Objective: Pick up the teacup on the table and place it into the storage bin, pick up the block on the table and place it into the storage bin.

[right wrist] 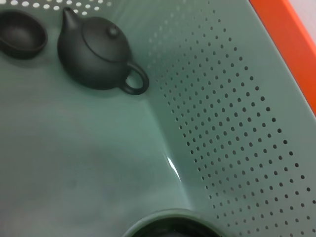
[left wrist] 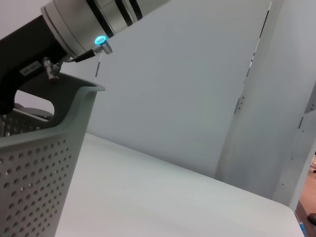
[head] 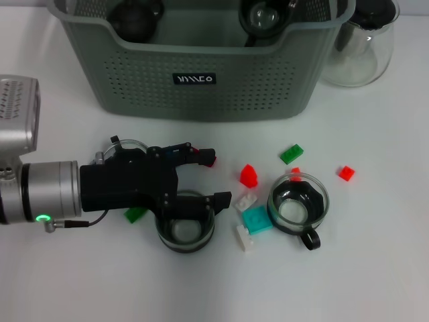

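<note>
Near the counter's left edge: left gripper (head: 213, 178) reaching in low, jaws spread wide and holding nothing, lower finger overlapping the rim of a glass teacup (head: 185, 231) toward the near edge. Centre: scattered blocks, among them a red block (head: 249, 175) and a teal block (head: 257, 219); beside them a handled cup (head: 298, 204). Far edge: storage bin (head: 201, 87), teapot (right wrist: 96, 52) inside. Right arm (left wrist: 84, 19) over the bin, gripper hidden. Step judged: teacup placement in the bin. Next: open right jaws, release the cup.
</note>
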Action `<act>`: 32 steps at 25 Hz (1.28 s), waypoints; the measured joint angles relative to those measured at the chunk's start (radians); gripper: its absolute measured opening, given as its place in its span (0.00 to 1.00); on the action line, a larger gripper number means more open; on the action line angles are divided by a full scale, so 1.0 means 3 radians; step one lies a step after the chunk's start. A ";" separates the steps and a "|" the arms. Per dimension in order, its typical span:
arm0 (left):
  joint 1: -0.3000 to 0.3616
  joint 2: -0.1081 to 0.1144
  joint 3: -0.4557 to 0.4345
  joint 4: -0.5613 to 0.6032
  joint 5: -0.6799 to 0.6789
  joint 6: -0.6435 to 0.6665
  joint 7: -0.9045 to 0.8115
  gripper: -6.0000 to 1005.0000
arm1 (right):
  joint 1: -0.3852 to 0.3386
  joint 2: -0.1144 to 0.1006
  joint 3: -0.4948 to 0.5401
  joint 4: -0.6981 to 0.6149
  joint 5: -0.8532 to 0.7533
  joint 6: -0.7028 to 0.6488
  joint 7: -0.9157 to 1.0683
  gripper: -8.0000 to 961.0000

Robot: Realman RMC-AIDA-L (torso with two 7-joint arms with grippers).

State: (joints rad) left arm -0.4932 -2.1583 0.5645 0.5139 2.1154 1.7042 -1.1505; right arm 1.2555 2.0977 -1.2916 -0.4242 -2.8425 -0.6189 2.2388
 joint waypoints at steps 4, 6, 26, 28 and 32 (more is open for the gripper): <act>-0.0003 0.0000 0.0000 0.0000 0.0000 0.0000 -0.0001 0.87 | 0.0004 0.0002 0.0000 -0.0009 0.0000 -0.0002 0.0005 0.08; -0.0003 0.0000 0.0000 0.0000 0.0000 0.0000 -0.0003 0.87 | 0.0004 0.0003 0.0000 -0.0011 0.0000 -0.0003 0.0005 0.09; 0.0022 0.0014 -0.0004 0.0000 0.0000 0.0020 -0.0020 0.87 | -0.0239 0.0000 0.0047 -0.1426 0.0136 -0.0646 0.0091 0.60; 0.0023 0.0017 -0.0004 0.0000 0.0000 0.0023 -0.0020 0.87 | -0.0285 0.0000 0.0072 -0.1681 0.0268 -0.0800 0.0102 0.60; 0.0023 0.0020 -0.0005 0.0000 0.0000 0.0027 -0.0021 0.87 | -0.0455 -0.0028 0.0215 -0.2266 0.0730 -0.1202 0.0061 0.61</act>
State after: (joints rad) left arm -0.4863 -2.1524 0.5629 0.5139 2.1154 1.7123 -1.1567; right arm 1.1190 2.0894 -1.2271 -1.1039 -2.6236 -0.9795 2.2571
